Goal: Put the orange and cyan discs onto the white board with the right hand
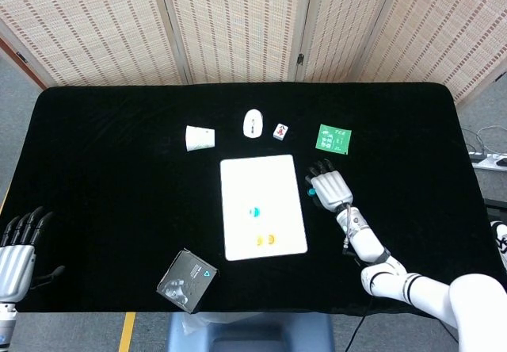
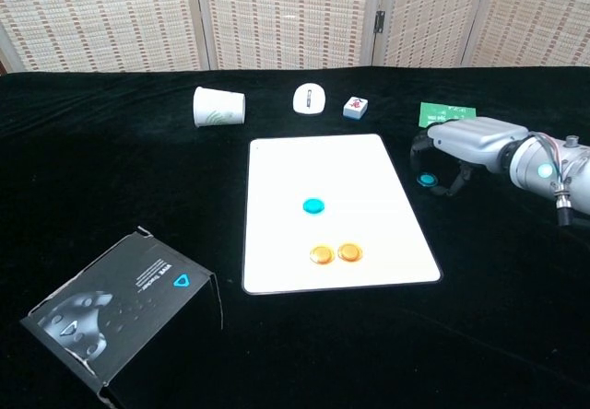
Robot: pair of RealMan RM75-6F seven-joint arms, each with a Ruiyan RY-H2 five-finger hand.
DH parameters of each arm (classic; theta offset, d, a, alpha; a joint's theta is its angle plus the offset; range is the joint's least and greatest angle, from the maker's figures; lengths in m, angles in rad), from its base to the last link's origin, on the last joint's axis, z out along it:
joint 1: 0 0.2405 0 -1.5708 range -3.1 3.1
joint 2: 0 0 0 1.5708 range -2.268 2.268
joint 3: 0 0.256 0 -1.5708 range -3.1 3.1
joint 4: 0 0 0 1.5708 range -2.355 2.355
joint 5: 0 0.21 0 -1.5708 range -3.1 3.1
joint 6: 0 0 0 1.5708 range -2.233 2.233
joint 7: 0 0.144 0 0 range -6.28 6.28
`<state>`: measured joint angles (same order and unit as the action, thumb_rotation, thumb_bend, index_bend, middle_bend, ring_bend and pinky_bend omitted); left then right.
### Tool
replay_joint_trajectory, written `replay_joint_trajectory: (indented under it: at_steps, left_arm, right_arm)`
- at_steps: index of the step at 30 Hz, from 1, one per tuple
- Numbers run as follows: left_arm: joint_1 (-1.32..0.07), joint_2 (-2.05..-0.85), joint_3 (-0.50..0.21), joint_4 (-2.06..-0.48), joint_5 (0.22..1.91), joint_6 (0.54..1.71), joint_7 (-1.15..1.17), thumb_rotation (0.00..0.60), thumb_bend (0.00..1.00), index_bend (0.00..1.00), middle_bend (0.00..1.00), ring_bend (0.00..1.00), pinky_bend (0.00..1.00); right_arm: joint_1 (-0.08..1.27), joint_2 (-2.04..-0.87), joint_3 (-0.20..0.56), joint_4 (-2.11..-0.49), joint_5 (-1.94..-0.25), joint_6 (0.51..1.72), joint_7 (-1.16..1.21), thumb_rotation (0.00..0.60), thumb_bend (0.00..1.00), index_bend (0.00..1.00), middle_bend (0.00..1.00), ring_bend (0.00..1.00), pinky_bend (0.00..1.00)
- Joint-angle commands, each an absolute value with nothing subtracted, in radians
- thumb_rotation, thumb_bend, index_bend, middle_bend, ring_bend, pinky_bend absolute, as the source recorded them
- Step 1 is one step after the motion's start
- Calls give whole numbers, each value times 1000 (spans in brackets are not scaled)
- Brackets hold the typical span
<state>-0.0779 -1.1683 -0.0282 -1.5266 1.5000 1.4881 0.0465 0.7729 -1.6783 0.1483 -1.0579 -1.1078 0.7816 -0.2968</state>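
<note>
The white board [image 1: 263,206] [image 2: 332,208] lies mid-table with one cyan disc [image 1: 254,210] [image 2: 313,206] and two orange discs [image 1: 265,240] [image 2: 335,253] on it. A second cyan disc [image 1: 310,193] [image 2: 427,180] lies on the black cloth just right of the board. My right hand [image 1: 328,187] [image 2: 458,146] hovers over that disc, fingers arched down around it and apart, holding nothing. My left hand [image 1: 16,249] hangs at the table's near left edge, fingers spread and empty; the chest view does not show it.
Along the far side stand a tipped paper cup [image 1: 200,137] [image 2: 218,107], a white mouse [image 1: 253,123] [image 2: 310,98], a small tile [image 1: 280,132] [image 2: 356,107] and a green card [image 1: 333,139] [image 2: 447,111]. A dark headset box [image 1: 187,280] [image 2: 120,307] sits near the front left.
</note>
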Motion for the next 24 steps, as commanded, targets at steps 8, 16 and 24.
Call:
replay_joint_trajectory:
  at_steps: [8,16,24]
  left_arm:
    - [-74,-1172,-27,-1515,1496,1489,37,600,163,43,0,11,0]
    - [-75,-1175,-28,-1511,1496,1486,33,600,163,42,0,11,0]
    - [-75,-1172,-28,-1513,1500,1490,34,600,163,42,0,11,0]
  right_arm:
    - [779,-1696,168,-1023,-1074,777,-323,600,461,512,225,37,0]
    - [773,-1663,179,-1066,-1089,799,-308,600,464,527,237,40,0]
    - [770,-1620,184,-1199,-1145,836,-268,600,464,527,237,40,0]
